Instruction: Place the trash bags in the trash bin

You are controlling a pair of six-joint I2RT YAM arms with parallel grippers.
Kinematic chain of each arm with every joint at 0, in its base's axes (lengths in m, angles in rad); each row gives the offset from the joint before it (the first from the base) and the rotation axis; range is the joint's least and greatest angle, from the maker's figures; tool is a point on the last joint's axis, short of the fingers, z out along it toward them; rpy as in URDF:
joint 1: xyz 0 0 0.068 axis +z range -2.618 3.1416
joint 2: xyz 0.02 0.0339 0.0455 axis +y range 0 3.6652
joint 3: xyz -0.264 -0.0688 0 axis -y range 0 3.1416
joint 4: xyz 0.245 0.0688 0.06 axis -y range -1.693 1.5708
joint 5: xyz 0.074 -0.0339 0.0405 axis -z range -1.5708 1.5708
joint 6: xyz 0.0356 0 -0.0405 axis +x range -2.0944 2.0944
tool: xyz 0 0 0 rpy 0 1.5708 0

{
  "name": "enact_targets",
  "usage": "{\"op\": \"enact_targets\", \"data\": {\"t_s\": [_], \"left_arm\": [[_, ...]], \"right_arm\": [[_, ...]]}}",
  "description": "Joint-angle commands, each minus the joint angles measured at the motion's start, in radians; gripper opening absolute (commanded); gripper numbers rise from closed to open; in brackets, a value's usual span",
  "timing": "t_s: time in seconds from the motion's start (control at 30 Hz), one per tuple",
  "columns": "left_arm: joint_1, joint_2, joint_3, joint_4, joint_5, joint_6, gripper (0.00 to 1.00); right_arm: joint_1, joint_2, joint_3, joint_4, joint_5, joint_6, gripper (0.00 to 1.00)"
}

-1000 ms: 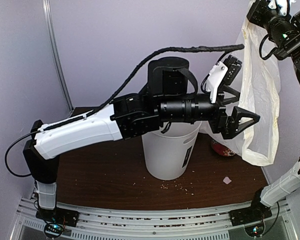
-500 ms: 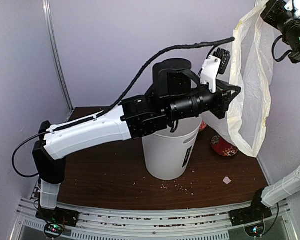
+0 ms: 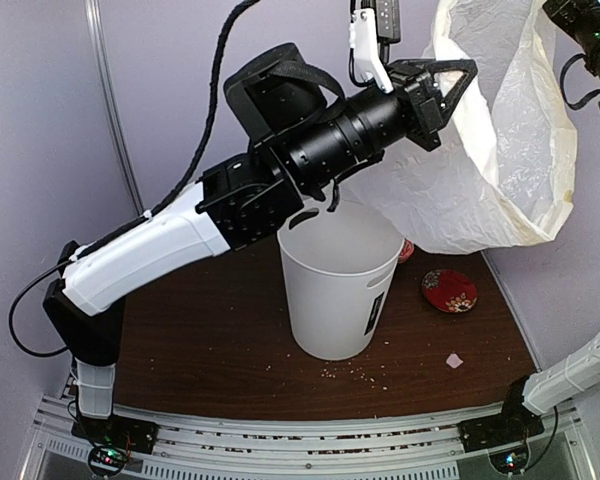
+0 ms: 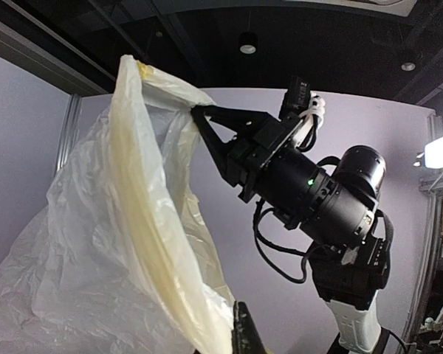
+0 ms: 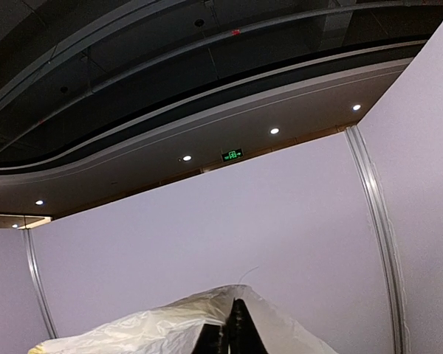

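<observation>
The trash bag (image 3: pixel 500 150) hangs stretched between both grippers, high above the table and to the right of the trash bin (image 3: pixel 335 290). My left gripper (image 3: pixel 468 70) is shut on the bag's left edge. In the left wrist view the bag (image 4: pixel 111 251) fills the left side, beside my own fingertip (image 4: pixel 245 333), and my right gripper (image 4: pixel 199 112) pinches the bag's top corner. The right wrist view shows my right gripper (image 5: pixel 232 332) shut on the bag (image 5: pixel 155 328). The white bin stands upright and open, with a black label on its side.
A red-patterned bowl (image 3: pixel 449 290) sits right of the bin, and a second red one (image 3: pixel 408 250) peeks out behind it. A small paper scrap (image 3: pixel 454 360) and crumbs (image 3: pixel 355 373) lie on the brown table (image 3: pixel 210 350). Purple walls close in behind and on the right.
My left gripper went from open to shut on the bag's edge and swung upward. The right gripper rose toward the top corner. The bag is now spread wider and higher.
</observation>
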Motion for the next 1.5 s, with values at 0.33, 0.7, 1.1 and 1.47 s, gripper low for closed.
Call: {"op": "enact_targets", "data": {"t_s": [0.33, 0.7, 1.1, 1.47], "left_arm": [[-0.071, -0.054, 0.009, 0.021, 0.066, 0.043, 0.00], [-0.158, -0.047, 0.029, 0.074, 0.084, 0.180, 0.00], [-0.209, -0.180, -0.200, 0.189, -0.190, 0.286, 0.00], [-0.118, -0.624, -0.830, 0.380, -0.566, 0.230, 0.00]], "right_arm": [[0.005, 0.002, 0.042, 0.131, -0.143, 0.060, 0.00], [0.006, 0.010, 0.075, 0.179, -0.192, 0.045, 0.00], [0.006, 0.013, 0.068, 0.106, -0.245, 0.132, 0.00], [0.005, 0.069, 0.069, -0.023, -0.232, 0.216, 0.03]]}}
